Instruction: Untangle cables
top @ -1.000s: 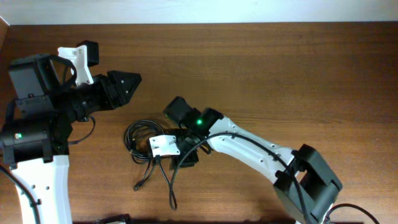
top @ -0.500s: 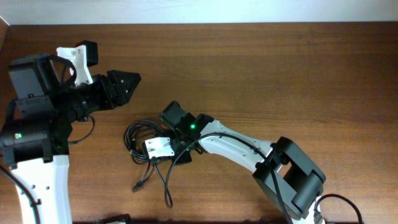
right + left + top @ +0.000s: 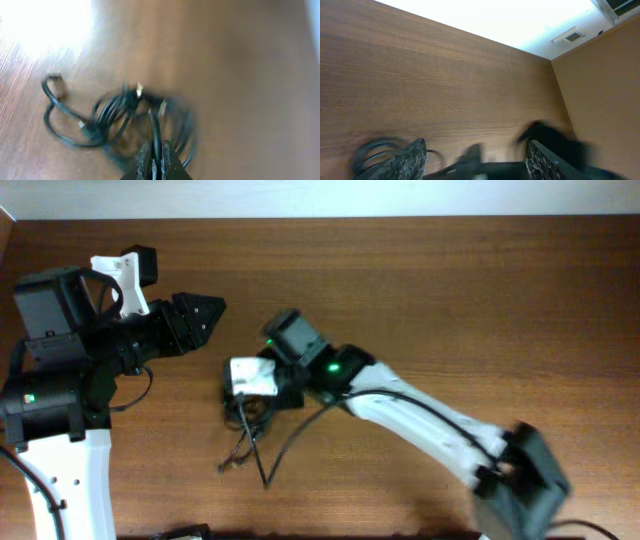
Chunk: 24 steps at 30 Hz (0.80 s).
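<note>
The cables [image 3: 117, 116] are thin black cords in a tangled bundle of loops with small plug ends, blurred in the right wrist view. My right gripper [image 3: 156, 159] is shut on one strand that rises between its fingertips. From overhead, the right gripper [image 3: 238, 398] sits over the bundle, and loose cable ends [image 3: 245, 455] trail toward the table's front. My left gripper [image 3: 208, 316] hovers to the upper left of the bundle, apart from it, jaws open and empty. In the left wrist view its fingers [image 3: 412, 159] frame the blurred right arm, with cable loops [image 3: 372, 150] at lower left.
The wooden table [image 3: 450, 290] stretches right and back of the arms. A pale wall edge [image 3: 320, 200] runs along the far side. The right arm's white link [image 3: 420, 415] crosses the table diagonally from the lower right.
My right gripper has shut on a cable strand and moved up and toward the far side, dragging the bundle with it. The left arm has stayed put.
</note>
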Each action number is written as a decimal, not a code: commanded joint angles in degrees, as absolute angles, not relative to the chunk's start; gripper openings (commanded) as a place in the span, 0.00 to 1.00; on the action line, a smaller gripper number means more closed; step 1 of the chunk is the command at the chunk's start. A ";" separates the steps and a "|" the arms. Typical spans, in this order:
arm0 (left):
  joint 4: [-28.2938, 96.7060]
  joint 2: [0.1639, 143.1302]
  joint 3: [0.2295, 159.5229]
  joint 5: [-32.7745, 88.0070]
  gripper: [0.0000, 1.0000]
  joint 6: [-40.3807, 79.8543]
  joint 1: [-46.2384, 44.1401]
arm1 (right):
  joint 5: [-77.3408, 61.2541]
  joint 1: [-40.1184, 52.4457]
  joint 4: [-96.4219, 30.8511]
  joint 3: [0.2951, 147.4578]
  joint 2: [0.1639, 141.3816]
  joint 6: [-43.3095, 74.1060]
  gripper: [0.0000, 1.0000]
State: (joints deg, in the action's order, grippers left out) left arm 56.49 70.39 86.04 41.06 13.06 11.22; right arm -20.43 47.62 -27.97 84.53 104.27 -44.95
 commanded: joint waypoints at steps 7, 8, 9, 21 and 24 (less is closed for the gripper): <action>58.02 70.06 86.41 40.64 0.68 10.13 11.40 | -8.97 43.38 -23.33 86.72 78.83 -41.43 0.04; 58.06 70.06 86.41 40.66 0.70 9.52 11.40 | -7.70 43.38 -21.78 86.72 77.65 -41.43 0.04; 58.35 70.06 86.41 40.66 0.71 9.30 11.40 | -4.34 43.38 -18.98 86.72 76.07 -41.43 0.04; 66.83 70.06 86.41 54.19 0.90 -12.82 11.38 | 10.87 43.38 0.91 86.72 73.76 -38.17 0.04; 68.47 70.06 86.41 59.18 0.89 -18.13 10.52 | 17.87 43.38 4.84 86.72 74.13 -36.93 0.04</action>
State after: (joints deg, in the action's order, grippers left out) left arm 67.13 70.39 86.04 51.57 -9.61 11.27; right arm 10.15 43.57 2.42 85.71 74.91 -38.76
